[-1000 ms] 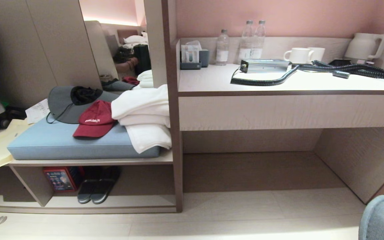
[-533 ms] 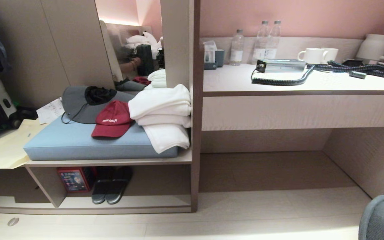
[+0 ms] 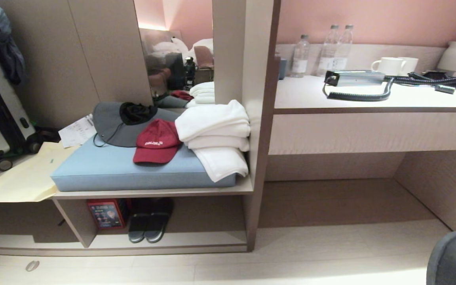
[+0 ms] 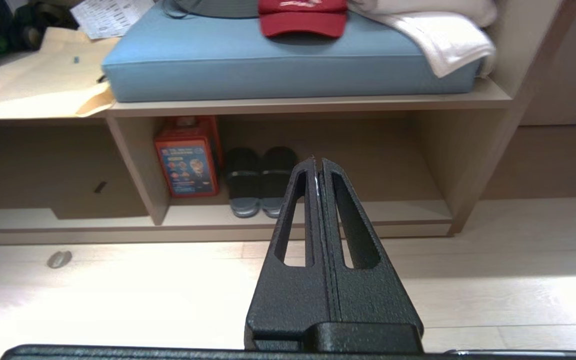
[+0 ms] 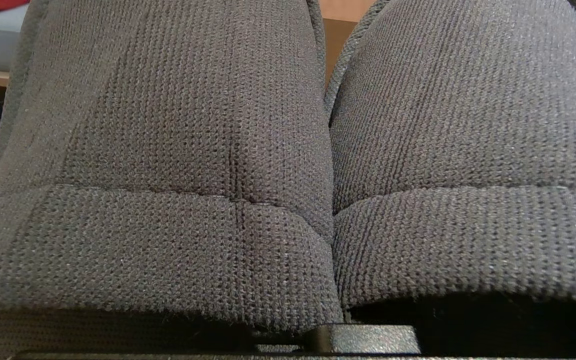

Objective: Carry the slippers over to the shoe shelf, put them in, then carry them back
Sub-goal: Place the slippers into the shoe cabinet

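Against the jaws, the slippers

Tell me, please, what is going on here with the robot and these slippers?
The right gripper is shut on the slippers, a dark grey knitted pair that fills the right wrist view and shows at the head view's lower right corner. They are not yet in the shoe shelf, where another dark pair sits beside a red box. The left gripper is shut and empty, pointing towards that cubby.

Left gripper fingers pressed together, above pale floor. At 12 o'clock, shelf cubby holds dark striped sandals; red box at 11 o'clock.
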